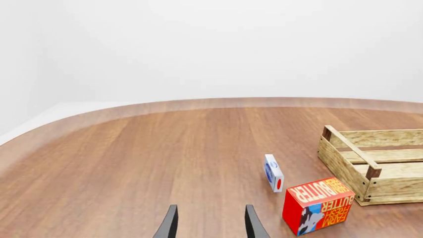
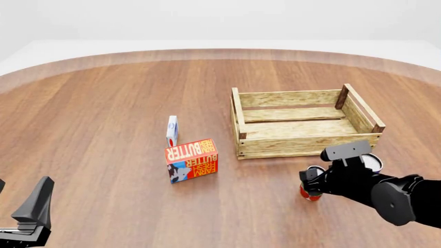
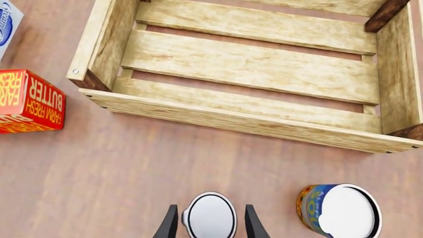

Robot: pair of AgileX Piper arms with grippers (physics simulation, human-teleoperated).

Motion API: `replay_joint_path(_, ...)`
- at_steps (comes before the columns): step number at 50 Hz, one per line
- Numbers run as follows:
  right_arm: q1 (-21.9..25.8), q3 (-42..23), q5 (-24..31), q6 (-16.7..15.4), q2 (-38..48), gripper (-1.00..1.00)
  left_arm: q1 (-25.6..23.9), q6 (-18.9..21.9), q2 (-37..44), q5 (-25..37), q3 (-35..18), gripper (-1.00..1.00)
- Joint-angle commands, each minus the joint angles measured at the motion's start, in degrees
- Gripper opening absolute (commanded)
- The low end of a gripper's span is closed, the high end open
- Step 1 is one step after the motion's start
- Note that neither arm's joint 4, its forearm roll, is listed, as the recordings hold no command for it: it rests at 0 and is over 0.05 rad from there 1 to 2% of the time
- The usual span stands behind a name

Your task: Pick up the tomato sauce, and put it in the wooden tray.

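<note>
The tabletop (image 2: 103, 129) is round-edged brown wood and carries everything here. On it the tray (image 2: 303, 146) sits ahead of my right arm, a slatted crate with dark corner posts; nothing lies inside it, and my right wrist view shows its bare slats from above.

Left of the tray stands the butter box (image 2: 191, 160), red and orange, tilted a little, and just behind it a thin white-and-blue box (image 2: 171, 131) stands on its edge. In my right wrist view both are cut off at the frame's border.

My right gripper (image 3: 209, 223) is lowered over the sauce (image 3: 210, 217), which stands upright on the tabletop just in front of the tray's near wall. My fingers (image 3: 170, 224) are spread with the can's white top between them; whether they touch its sides I cannot tell. In the front view my arm hides most of the can, leaving only some of its white top and red side. The blue-and-yellow can (image 3: 340, 210) stands just beside it, also largely hidden in the front view.

My left gripper (image 1: 210, 223) hangs parted and empty near the table's near-left edge, well apart from everything.
</note>
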Motion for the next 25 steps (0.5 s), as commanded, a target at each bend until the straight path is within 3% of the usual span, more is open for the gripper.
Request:
replay_joint_path(1,-0.09,0.64,-1.76,-0.51,1.77,1.00,0.00,0.00,0.00,0.00,0.00,1.00)
replay_joint_path(25,0.57,0.87,-4.39,-0.34,5.81,1.00,0.00,0.00,0.00,0.00,0.00,1.00)
